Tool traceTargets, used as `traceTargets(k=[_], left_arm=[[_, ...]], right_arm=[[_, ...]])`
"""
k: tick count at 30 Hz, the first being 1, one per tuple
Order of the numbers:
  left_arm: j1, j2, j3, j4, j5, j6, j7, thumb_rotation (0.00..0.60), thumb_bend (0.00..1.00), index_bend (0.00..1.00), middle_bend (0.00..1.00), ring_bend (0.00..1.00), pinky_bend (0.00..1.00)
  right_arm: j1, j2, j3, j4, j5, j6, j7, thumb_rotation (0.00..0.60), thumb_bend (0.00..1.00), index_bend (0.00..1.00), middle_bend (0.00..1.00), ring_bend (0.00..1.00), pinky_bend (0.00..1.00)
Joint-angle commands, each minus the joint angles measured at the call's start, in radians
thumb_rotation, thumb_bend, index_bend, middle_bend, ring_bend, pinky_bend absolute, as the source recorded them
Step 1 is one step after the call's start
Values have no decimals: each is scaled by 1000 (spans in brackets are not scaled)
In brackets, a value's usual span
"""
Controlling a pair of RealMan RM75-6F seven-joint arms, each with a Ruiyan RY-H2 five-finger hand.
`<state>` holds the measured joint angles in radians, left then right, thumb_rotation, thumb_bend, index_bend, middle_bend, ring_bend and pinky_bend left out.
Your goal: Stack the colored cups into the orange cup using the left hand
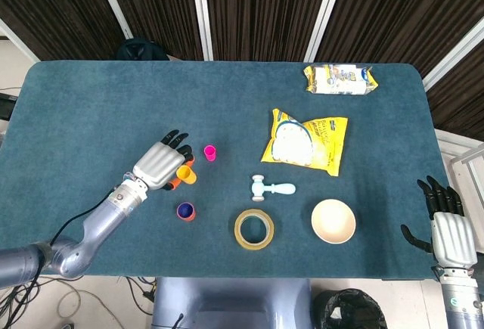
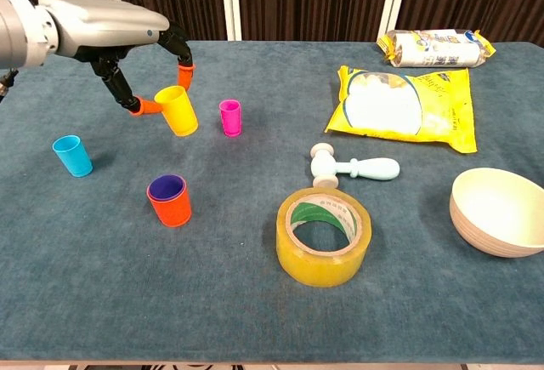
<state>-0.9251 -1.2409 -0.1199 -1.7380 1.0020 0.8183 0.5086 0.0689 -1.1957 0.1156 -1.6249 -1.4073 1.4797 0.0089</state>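
An orange cup (image 2: 169,201) (image 1: 185,211) with a purple cup nested inside stands near the table's front left. My left hand (image 2: 115,31) (image 1: 161,165) pinches a yellow cup (image 2: 177,110) (image 1: 186,175), tilted and lifted off the cloth, behind the orange cup. A pink cup (image 2: 229,117) (image 1: 210,153) stands upright just right of the yellow one. A blue cup (image 2: 72,156) stands at the far left; the head view hides it under my arm. My right hand (image 1: 452,231) hangs beyond the table's right front corner, fingers spread and holding nothing.
A yellow tape roll (image 2: 324,236) lies at the front centre, with a toy hammer (image 2: 353,166) behind it. A cream bowl (image 2: 499,211) sits at the right. A yellow snack bag (image 2: 408,106) and a smaller packet (image 2: 433,47) lie at the back right.
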Motion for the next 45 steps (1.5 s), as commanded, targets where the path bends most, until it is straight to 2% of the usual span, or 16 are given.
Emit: traceTargets(k=[1,9,16,29,45], left_arm=[[3,60,16,-82,13,-7,13,600,315,441,249,0,60],[17,122,44,-181,27,-5,23,600,314,441,249,0,60],[13,142,61,-209,38,-14,31,600,315,441,250,0,60],[-2,106,90,-170,35,-51,29,600,315,441,251,0,60],[-20,53,113,-122,26,-44,69,600,314,440,248,0,59]], right_arm=[[0,0,0,0,0,0,0,600,324,98,45,96,3],[-3,3,3,-3,0,7,4,600,325,98,45,96,3],[-4,5,3,-7,-3,10,5,600,324,98,45,96,3],[-5,7,7,-6,1,11,9,600,324,98,45,96,3],[-6,10,9,-9,1,13,19,600,324,98,45,96,3]])
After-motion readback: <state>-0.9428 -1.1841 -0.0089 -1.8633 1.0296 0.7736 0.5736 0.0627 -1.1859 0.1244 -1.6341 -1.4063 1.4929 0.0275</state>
